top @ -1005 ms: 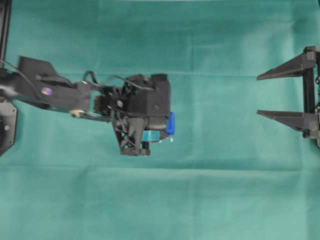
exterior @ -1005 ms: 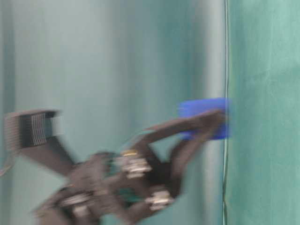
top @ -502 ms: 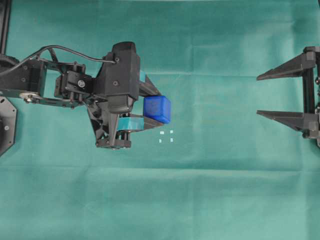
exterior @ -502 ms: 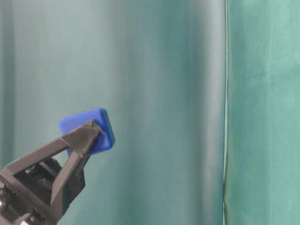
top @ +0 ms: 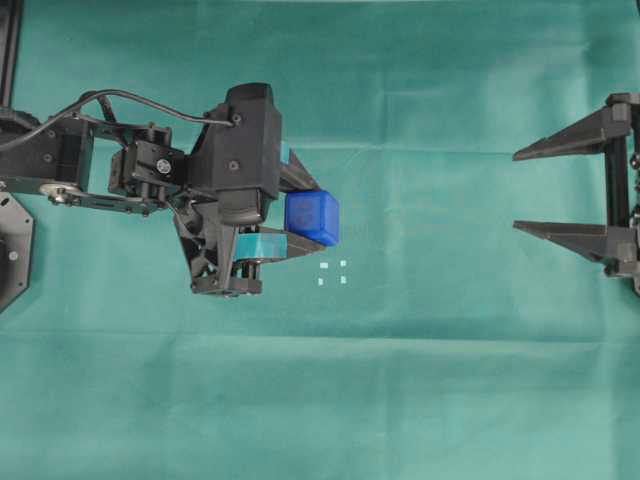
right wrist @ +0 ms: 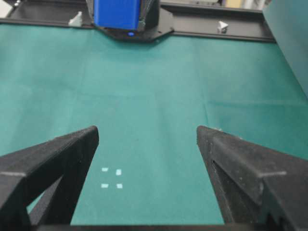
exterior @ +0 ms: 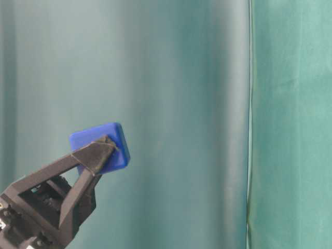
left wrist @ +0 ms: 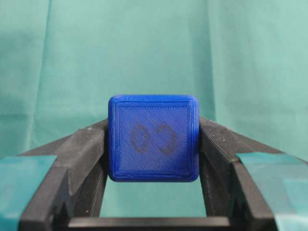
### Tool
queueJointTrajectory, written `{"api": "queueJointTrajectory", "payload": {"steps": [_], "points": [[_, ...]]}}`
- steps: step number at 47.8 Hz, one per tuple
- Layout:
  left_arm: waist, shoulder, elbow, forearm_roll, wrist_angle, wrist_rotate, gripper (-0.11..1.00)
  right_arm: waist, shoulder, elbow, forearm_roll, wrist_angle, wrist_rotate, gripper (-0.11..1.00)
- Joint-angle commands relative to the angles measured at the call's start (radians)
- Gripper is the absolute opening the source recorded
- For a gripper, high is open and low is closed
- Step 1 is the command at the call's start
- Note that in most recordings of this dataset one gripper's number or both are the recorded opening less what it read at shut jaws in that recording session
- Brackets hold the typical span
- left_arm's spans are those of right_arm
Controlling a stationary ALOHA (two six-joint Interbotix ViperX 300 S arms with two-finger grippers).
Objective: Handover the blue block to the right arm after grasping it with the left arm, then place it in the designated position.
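My left hand (top: 318, 218), black with teal tape wrapped around the bases of its two pointed fingers, is clamped on the small bright blue plastic cube (top: 312, 217). In my left wrist view the cube (left wrist: 153, 138) sits squarely between the two finger (left wrist: 86, 149) tips, one pressing each side, and the face turned toward the camera carries a faint dark mark of two rounded shapes. From table level the cube (exterior: 99, 147) is up in the air at the tip of the raised hand (exterior: 98, 153), with nothing under it.

On the green cloth covering the table (top: 420, 380) lie four tiny white marks forming a small square (top: 332, 273); seen from overhead they sit just below and slightly right of the cube.

My right hand (top: 520, 190), all black with two pointed fingers, sits at the far right edge, well apart from the cube, its fingers spread wide with nothing between them. Its own camera shows the white marks (right wrist: 111, 178) on the cloth between the spread fingers (right wrist: 53, 159).
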Motion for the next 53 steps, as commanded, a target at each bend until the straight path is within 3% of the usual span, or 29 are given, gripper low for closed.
{"api": "queueJointTrajectory", "payload": {"steps": [1,53], "points": [[0.005,-0.023,-0.028,0.003,-0.003,0.0,0.46,-0.003,0.006,-0.02,-0.002,-0.006,-0.002,0.95],[0.003,-0.026,-0.023,0.003,-0.017,-0.002,0.46,-0.003,0.006,-0.02,-0.003,-0.008,-0.003,0.95]]}}
